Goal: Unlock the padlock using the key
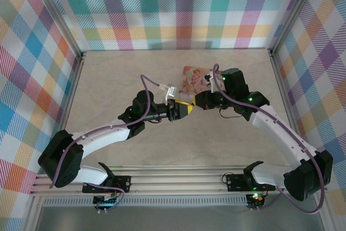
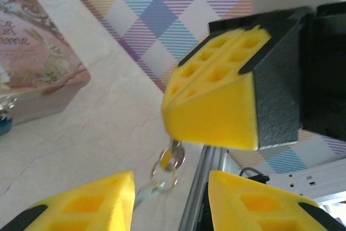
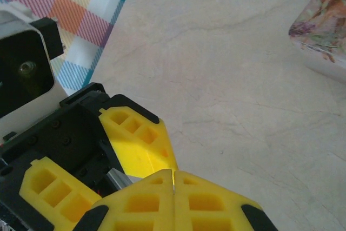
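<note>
My right gripper (image 1: 197, 101) is shut on the key, and a thin metal edge shows between its closed tips (image 3: 174, 179). In the left wrist view its yellow fingers (image 2: 213, 106) hang above the table with the key ring and keys (image 2: 170, 162) dangling below them. My left gripper (image 1: 185, 110) faces it, jaws apart (image 2: 170, 190), and the dangling keys hang in the gap just ahead of them. A small blue and metal piece (image 2: 3, 124), apparently the padlock, peeks in at the left edge beside the pink box (image 2: 38, 74).
The pink illustrated box (image 1: 195, 79) lies on the beige table just behind both grippers, and again at top right (image 3: 324, 25) in the right wrist view. An aluminium frame rail (image 2: 203, 187) runs along the near edge. Plaid walls enclose the table on three sides.
</note>
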Controlling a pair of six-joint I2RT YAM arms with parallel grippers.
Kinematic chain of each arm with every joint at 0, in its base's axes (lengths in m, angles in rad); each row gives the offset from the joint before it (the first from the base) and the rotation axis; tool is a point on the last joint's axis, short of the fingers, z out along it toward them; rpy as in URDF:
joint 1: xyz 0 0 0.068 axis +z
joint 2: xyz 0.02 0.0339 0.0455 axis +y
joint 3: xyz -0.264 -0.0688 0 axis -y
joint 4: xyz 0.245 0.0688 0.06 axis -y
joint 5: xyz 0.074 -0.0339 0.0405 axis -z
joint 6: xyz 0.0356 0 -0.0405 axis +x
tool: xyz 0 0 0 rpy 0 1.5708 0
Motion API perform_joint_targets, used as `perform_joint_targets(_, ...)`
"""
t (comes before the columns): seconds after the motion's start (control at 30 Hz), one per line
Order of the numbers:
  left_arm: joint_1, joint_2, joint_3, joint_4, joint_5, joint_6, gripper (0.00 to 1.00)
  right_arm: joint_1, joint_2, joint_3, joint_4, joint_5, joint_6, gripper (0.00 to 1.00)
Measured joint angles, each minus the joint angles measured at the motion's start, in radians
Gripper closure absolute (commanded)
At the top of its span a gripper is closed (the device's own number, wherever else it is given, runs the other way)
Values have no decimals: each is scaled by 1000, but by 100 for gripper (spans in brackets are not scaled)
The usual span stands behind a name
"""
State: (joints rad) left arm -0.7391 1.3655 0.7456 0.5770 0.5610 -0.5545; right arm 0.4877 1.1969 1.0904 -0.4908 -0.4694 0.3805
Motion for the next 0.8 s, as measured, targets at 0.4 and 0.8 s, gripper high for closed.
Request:
perform_joint_targets(0.4,5,25,-6,162,45,-127,66,-29,-21,-29,140,-113,12,100)
perform_joint_targets(0.8,11,21,-17,193,42,-161,59,-37,-105,-100,211,-149,57,100)
